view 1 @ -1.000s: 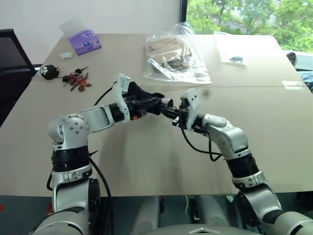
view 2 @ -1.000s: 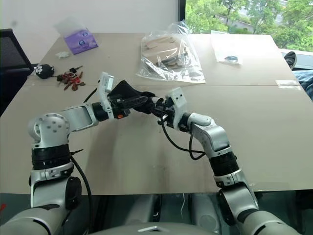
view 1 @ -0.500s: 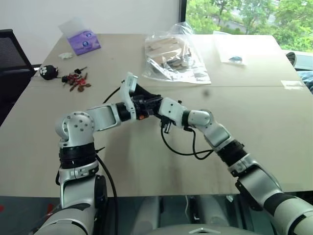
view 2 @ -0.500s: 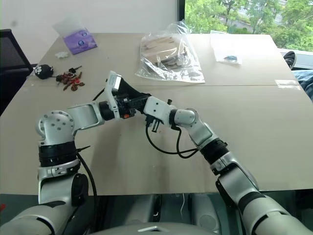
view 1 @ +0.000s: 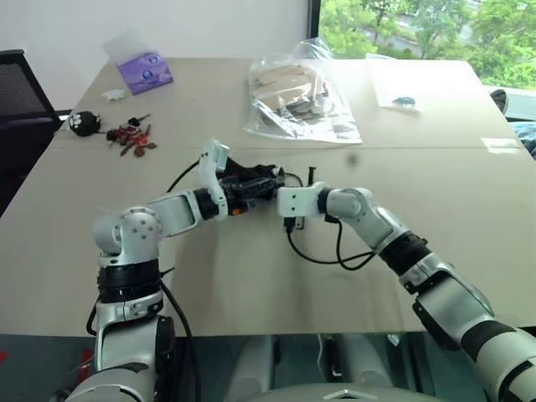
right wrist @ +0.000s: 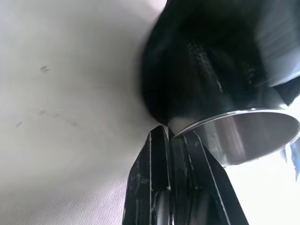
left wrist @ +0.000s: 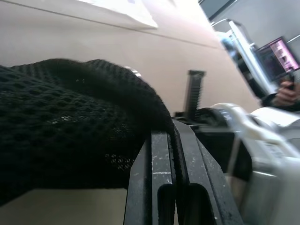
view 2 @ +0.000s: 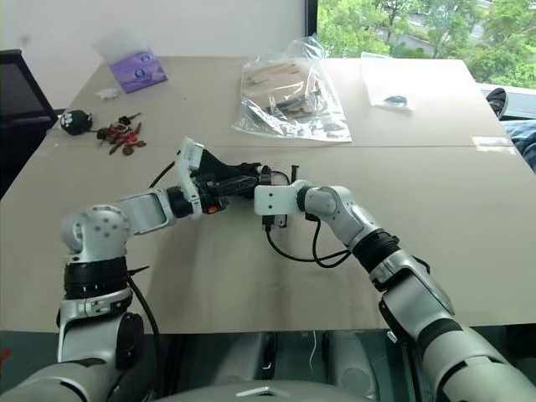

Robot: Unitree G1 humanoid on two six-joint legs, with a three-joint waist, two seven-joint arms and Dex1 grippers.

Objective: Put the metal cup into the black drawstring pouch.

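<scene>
The black drawstring pouch hangs just above the middle of the table. My left gripper is shut on its mesh cloth, the fingertips pinching the rim. From the right, my right gripper meets the pouch mouth. In the right wrist view the metal cup lies partly inside the pouch, its shiny wide end sticking out. My right gripper is shut, pinching at the cup's rim where it meets the cloth.
A clear plastic bag of wooden pieces lies at the back of the table. A purple pack, a black plush toy and keys lie far left. A black chair stands left. A person's hand shows beyond the table.
My right wrist has rolled over and the arm has reached forward and down, bringing the cup into the pouch mouth. The left hand sank slightly with the pouch.
</scene>
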